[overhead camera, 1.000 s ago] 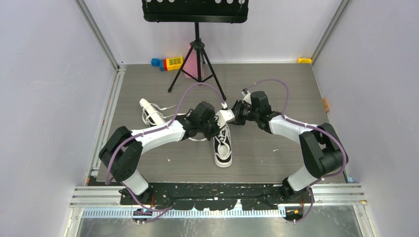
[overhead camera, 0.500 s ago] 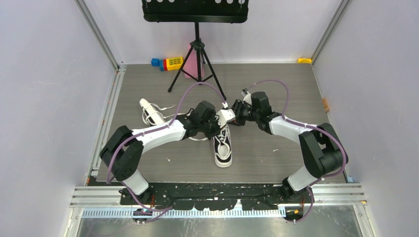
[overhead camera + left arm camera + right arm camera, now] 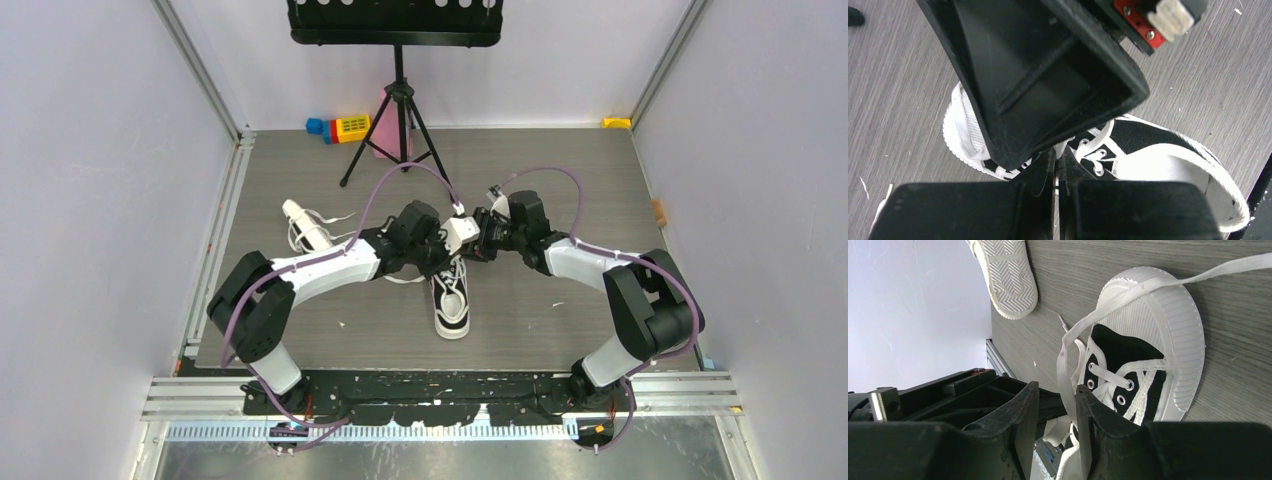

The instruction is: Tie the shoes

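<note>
With the left gripper point(image 3: 1056, 152) shut at the eyelets of the shoe point(image 3: 452, 300) in the middle of the table point(image 3: 560, 300), and the right gripper point(image 3: 1057, 390) part-open around a loose lace point(image 3: 1064, 365), the lace may slip free before closure.

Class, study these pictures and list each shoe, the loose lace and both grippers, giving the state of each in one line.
Centre shoe, upright on its sole, laces untied.
Far shoe, tipped over with its sole showing, laces loose.
Lace, slack, trailing across the centre shoe's toe cap.
Left gripper, shut, just above the centre shoe's eyelets.
Right gripper, open, the lace running through the gap.
</note>
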